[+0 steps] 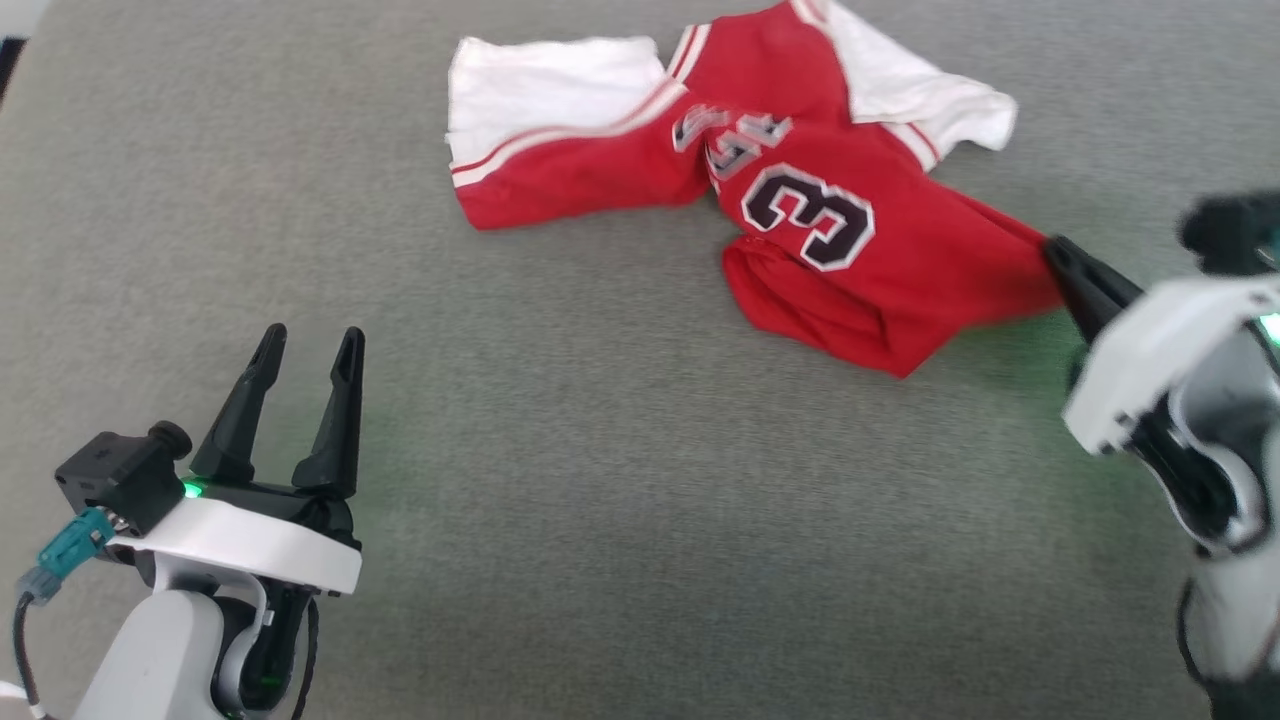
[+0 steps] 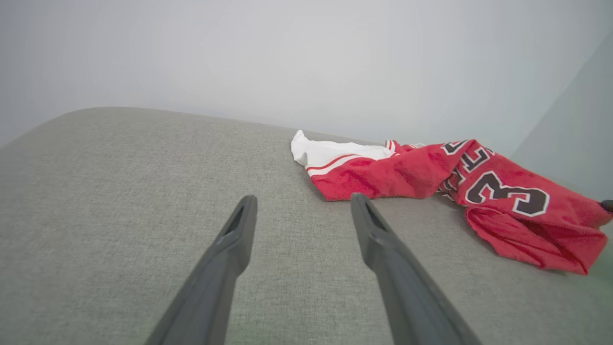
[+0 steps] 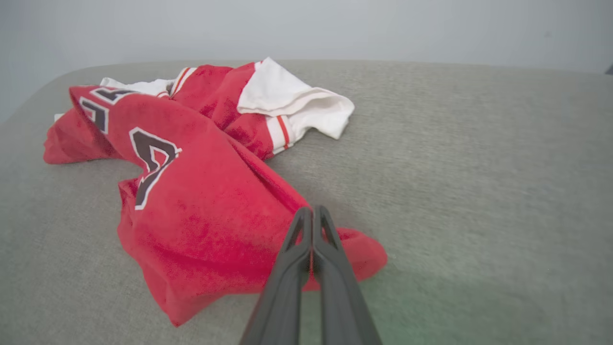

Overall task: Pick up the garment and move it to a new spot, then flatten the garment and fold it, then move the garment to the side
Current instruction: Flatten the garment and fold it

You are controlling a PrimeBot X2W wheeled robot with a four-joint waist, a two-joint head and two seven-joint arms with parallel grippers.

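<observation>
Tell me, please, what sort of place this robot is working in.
Probably a bare test room rather than a home: a broad grey fabric-covered surface, a plain pale wall behind it, and a crumpled red jersey lying on it.

Our left gripper (image 1: 313, 335) has long tapered black fingers (image 1: 338, 410) on a white collar (image 1: 250, 545), a green light (image 1: 188, 489) at their base, a black camera block (image 1: 118, 475) at nine o'clock, a teal connector (image 1: 70, 545) and dark cable (image 1: 20, 650). Our right gripper (image 1: 1055, 248) has white casing (image 1: 1150, 350) too.
</observation>
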